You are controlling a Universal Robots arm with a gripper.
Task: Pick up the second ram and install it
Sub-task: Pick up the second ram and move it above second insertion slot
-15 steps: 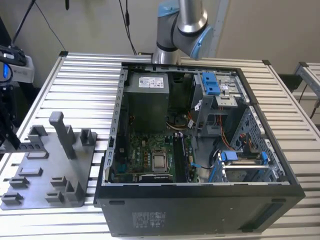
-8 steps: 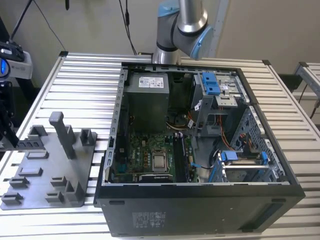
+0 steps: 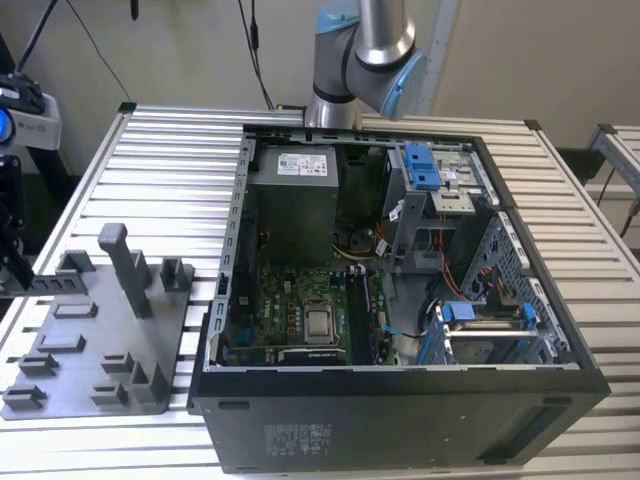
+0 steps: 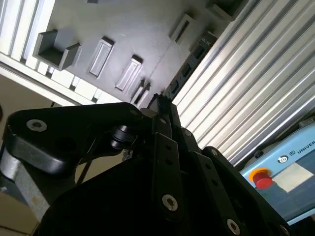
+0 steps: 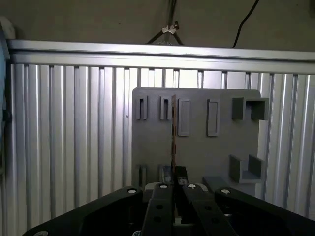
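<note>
In the first wrist view my gripper (image 5: 175,178) is shut on the second ram (image 5: 173,140). The ram shows edge-on as a thin dark strip reaching out from the fingertips. The gripper hangs high above the grey holder tray (image 5: 197,147) on the slatted table. The second wrist view shows the gripper (image 4: 163,109) from the side, its fingers (image 4: 166,147) pressed together, with the tray (image 4: 138,34) far behind. In the exterior view the open computer case (image 3: 400,400) lies on the table, and its motherboard (image 3: 295,315) has the ram slots (image 3: 365,315) beside the processor.
The tray (image 3: 90,340) at the exterior view's left carries a tall grey post (image 3: 125,265) and several low brackets. Inside the case are a power supply (image 3: 292,205), blue-latched drive cages (image 3: 425,170) and loose cables. The arm's base joint (image 3: 365,50) stands behind the case. A red button (image 4: 262,178) sits beyond the table.
</note>
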